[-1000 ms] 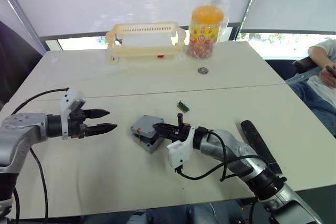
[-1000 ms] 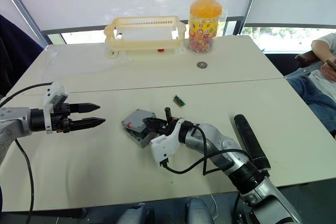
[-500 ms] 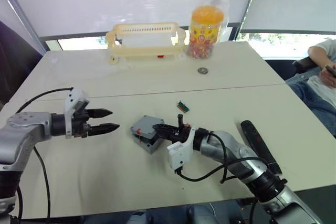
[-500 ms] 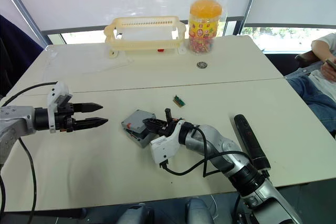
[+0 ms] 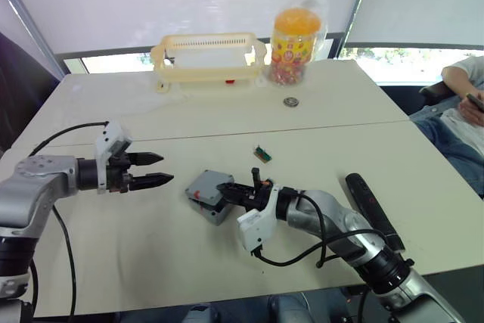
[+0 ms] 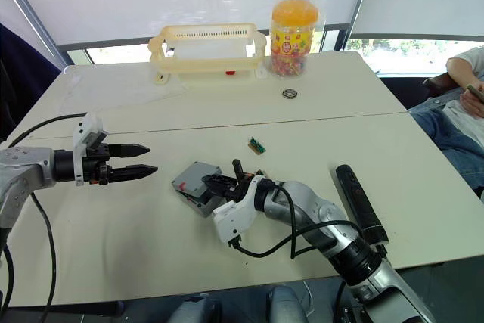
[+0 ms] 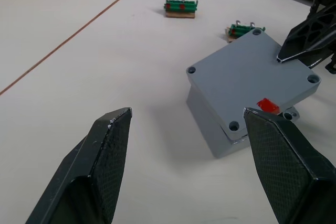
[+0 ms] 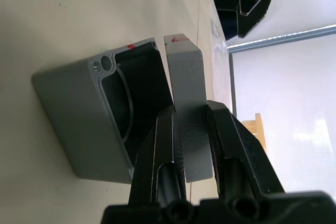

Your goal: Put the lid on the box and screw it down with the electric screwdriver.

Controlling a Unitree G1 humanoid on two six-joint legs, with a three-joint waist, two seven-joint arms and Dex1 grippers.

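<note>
The right tool (image 8: 190, 129) is clamped on the lid (image 8: 185, 80), probably lining it over the box (image 8: 105, 114); the left tool (image 5: 159, 169) waits at nine o'clock, fingers apart.

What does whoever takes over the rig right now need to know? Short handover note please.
Right gripper: shut on the lid, holding it by one edge over the box.
Left gripper: open, holding nothing, to the box's left and pointing at it.
Lid lies over the box top but skewed, and the right wrist view shows a gap with the inside open. Not seated.
Electric screwdriver: lying on the table to the robot's right, untouched.
Left to do: square and seat the lid, release, pick up the screwdriver, drive the screws.
</note>
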